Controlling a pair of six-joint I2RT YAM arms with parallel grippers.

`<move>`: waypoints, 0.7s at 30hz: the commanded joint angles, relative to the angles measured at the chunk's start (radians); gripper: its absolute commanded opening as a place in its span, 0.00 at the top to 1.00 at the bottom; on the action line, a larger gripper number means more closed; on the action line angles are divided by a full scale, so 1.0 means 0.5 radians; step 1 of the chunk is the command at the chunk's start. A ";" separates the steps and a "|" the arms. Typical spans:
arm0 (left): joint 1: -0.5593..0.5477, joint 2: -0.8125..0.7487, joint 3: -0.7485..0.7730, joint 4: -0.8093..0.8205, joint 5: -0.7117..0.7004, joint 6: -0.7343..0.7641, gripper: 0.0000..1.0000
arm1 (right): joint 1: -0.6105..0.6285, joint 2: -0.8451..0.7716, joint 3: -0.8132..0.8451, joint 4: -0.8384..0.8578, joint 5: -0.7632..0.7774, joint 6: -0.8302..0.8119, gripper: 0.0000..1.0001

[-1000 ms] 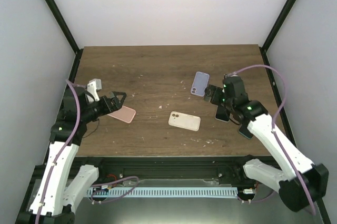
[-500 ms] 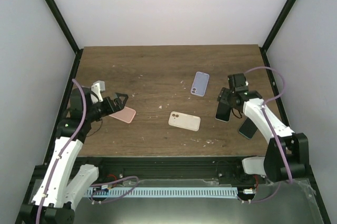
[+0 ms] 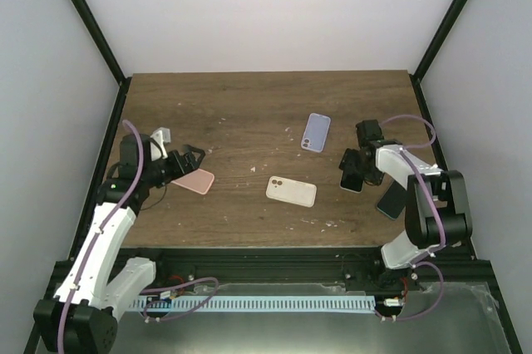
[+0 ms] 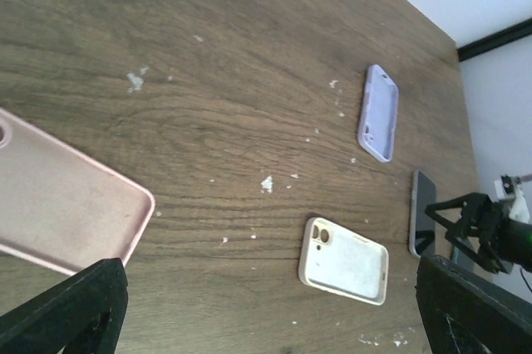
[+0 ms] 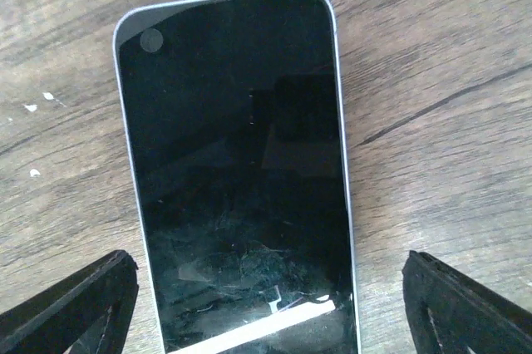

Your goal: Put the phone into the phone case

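The wooden table (image 3: 249, 105) carries three cases: a pink case (image 4: 58, 208) at the left, a cream case (image 4: 345, 261) near the middle and a lavender case (image 4: 378, 111) farther back. All three lie apart from one another. The left gripper (image 3: 184, 163) hangs just beside the pink case with its jaws spread and nothing in them.

The right gripper (image 5: 266, 304) is also spread wide and empty. It sits low over the dark phone (image 5: 237, 163), which lies flat and screen-up on the wood at the right side, with one finger showing on each side of its near end. A second phone (image 3: 391, 202) lies nearer the right edge, well clear of this grasp.

The step in hand looks like the pickup — and a thin slab flat on wood gives little to bite on. The fingers should come down square to the long edges and close evenly, so the phone does not skid or twist. Lifting one edge first would probably help.

From these views I cannot tell whether the fingertips already touch the table — nor which case fits this phone.
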 commanded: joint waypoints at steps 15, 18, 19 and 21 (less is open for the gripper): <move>0.013 0.116 -0.240 0.103 -0.318 -0.429 0.14 | -0.018 0.113 -0.016 0.045 -0.056 -0.025 0.14; 0.011 0.135 -0.271 0.124 -0.287 -0.423 0.15 | -0.018 0.154 0.003 0.047 -0.035 -0.033 0.12; 0.011 0.138 -0.287 0.133 -0.272 -0.430 0.16 | -0.018 0.169 0.007 0.052 -0.037 -0.034 0.12; 0.002 0.144 -0.311 0.171 -0.233 -0.430 0.18 | -0.018 0.197 0.016 0.063 -0.049 -0.037 0.10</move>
